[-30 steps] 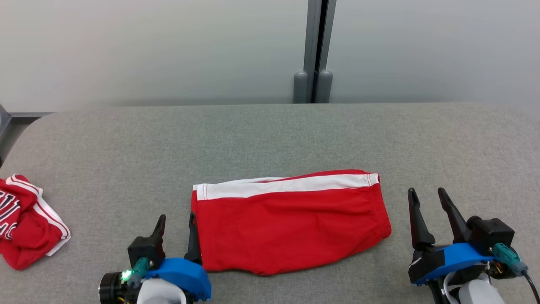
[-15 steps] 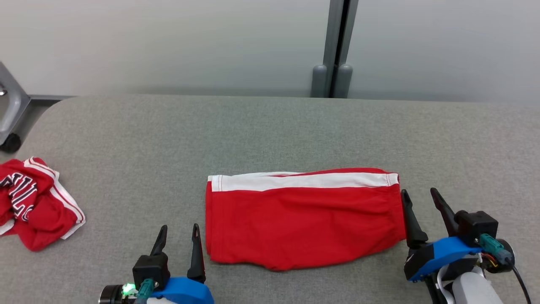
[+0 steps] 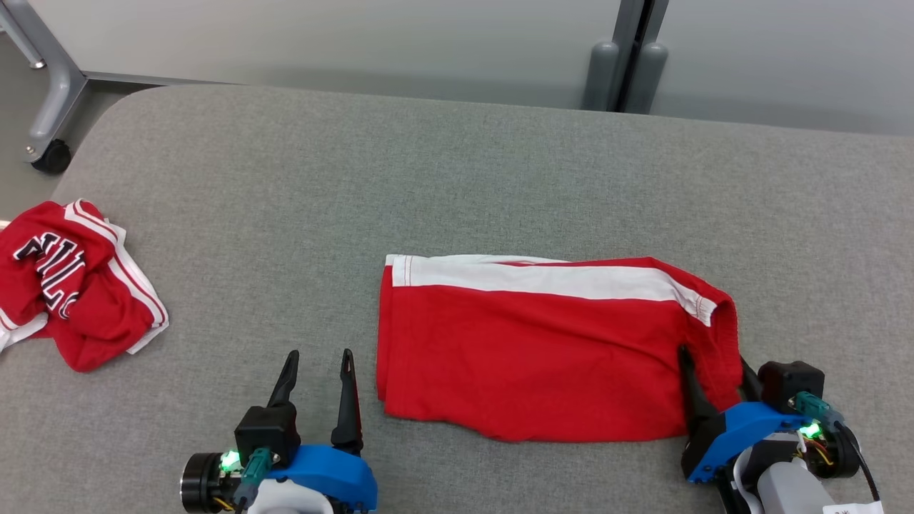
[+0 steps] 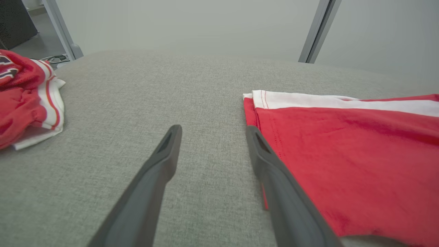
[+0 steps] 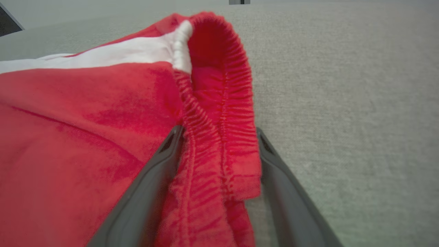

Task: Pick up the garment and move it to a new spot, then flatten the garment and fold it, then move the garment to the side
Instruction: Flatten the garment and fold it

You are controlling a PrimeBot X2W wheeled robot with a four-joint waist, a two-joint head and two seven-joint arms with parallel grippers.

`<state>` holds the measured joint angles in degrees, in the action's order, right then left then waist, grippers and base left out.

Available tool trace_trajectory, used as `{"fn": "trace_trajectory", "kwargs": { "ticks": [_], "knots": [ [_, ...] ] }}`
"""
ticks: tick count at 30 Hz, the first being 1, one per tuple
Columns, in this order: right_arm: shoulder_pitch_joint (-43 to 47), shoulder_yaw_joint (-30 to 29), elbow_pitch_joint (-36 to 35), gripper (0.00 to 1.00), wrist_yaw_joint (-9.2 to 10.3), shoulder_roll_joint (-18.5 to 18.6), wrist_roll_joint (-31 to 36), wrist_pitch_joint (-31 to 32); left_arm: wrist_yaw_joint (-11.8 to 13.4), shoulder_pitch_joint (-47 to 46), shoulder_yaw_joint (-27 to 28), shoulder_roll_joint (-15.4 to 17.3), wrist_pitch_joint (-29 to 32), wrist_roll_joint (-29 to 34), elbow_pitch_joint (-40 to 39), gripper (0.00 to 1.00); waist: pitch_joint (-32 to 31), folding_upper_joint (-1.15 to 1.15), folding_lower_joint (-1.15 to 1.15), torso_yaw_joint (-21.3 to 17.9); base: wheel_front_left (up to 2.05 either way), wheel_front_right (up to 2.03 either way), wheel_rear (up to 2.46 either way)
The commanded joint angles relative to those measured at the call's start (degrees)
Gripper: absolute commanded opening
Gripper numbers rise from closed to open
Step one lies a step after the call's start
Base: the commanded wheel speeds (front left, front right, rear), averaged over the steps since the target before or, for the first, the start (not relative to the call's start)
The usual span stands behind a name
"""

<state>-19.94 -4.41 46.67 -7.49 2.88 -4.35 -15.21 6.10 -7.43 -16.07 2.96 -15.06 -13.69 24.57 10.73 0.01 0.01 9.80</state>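
On the grey tabletop (image 3: 428, 178), right of centre, the red garment (image 3: 543, 350) lies folded flat; it looks soft, light and limp, likely to sag and slide; the thick elastic waistband (image 5: 219, 113) seems the surest hold; the right tool (image 3: 712, 358) straddles that band, spread wide, not clamped; the left tool (image 3: 320, 353), open and empty, sits just beside the hem; the crumpled red cloth (image 3: 71, 285) at far left bears black letters, only partly legible.

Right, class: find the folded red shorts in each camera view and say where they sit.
Head view: red shorts lie right of centre, right end inside the open right gripper.
Left wrist view: they fill the right side, beside the open left gripper.
Right wrist view: left and centre, waistband standing between the fingers.
Shared landmark: the shorts' white stripe.
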Motion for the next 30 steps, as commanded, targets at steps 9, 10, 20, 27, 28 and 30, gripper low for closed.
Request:
{"fn": "trace_trajectory", "kwargs": {
  "ticks": [9, 10, 20, 27, 28, 30],
  "knots": [
    [1.2, 8.3, -1.1, 0.0, -0.08, -0.1, -9.9, 0.3, 0.0, -1.5, -0.7, -0.1, -0.2, -0.3, -0.4, 1.0, 0.7, -0.01, -0.01, -1.7, 0.0, 0.0, 0.0],
    [1.2, 8.4, -1.7, 0.0, -0.05, 0.0, -10.7, 0.3, 0.1, -1.6, -0.7, -0.1, -0.2, -0.3, -0.4, 1.0, 0.7, -0.01, -0.01, -2.0, 0.0, 0.0, 0.0],
    [1.7, 7.8, -7.1, 0.0, -0.02, 1.1, -14.2, 0.1, -0.4, -0.9, -0.7, -0.1, -0.2, -0.9, 0.5, 1.0, -1.6, -0.01, -0.01, -4.4, 0.0, 0.0, 0.0],
    [0.8, 15.0, -8.9, 0.0, -0.02, 0.6, -18.2, 0.1, -0.8, 0.1, -2.5, -0.1, -0.2, -2.5, 1.6, 1.0, -4.0, -0.01, -0.01, -1.9, 0.0, 0.0, 0.0],
    [0.5, 16.3, -8.9, 0.0, -0.02, 0.5, -18.7, 0.1, -0.9, 0.1, -2.9, -0.1, -0.2, -2.7, 1.8, 1.0, -4.3, -0.01, -0.01, -1.1, 0.0, 0.0, 0.0],
    [-0.2, 18.8, -9.0, 0.0, -0.02, 0.4, -20.0, 0.1, -0.8, 0.3, -3.5, -0.1, -0.2, -3.1, 1.8, 1.0, -4.7, -0.01, -0.01, 0.6, 0.0, 0.0, 0.0]
  ]
}}
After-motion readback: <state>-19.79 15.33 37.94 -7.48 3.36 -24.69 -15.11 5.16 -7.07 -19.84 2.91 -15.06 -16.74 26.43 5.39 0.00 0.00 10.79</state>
